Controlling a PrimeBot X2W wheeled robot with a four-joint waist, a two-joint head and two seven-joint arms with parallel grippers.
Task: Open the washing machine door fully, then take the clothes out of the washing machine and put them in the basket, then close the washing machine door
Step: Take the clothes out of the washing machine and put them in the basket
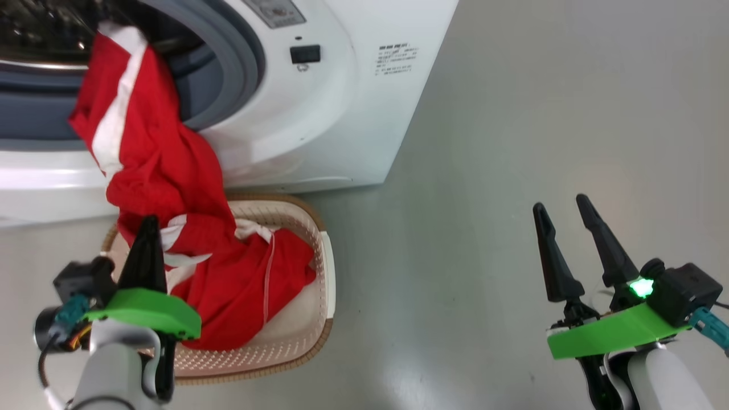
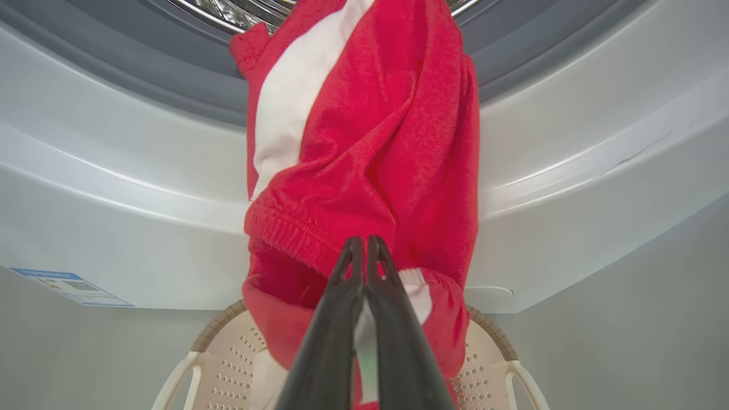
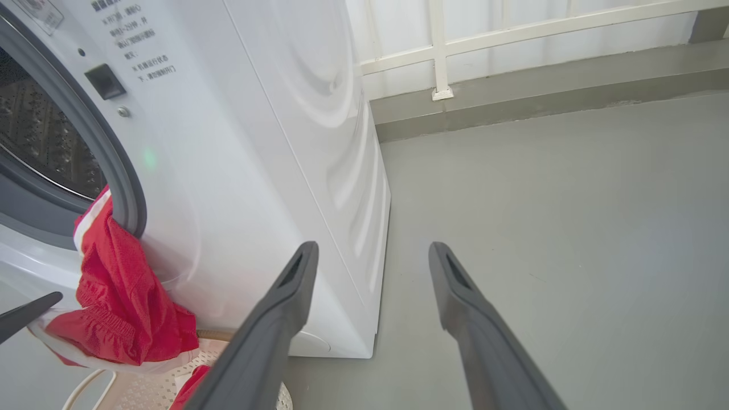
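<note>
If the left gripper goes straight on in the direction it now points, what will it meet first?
Most likely the clothes: the left gripper, jaws shut, points at the red fabric hanging from the washing machine into the basket. Depth is unclear; the tips may touch it.

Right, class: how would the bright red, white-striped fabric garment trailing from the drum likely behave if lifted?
Probably floppy: the red garment sags in folds from the white washing machine into the cream perforated basket. Likely light: thin cloth. It may drag across the grey gasket.
</note>
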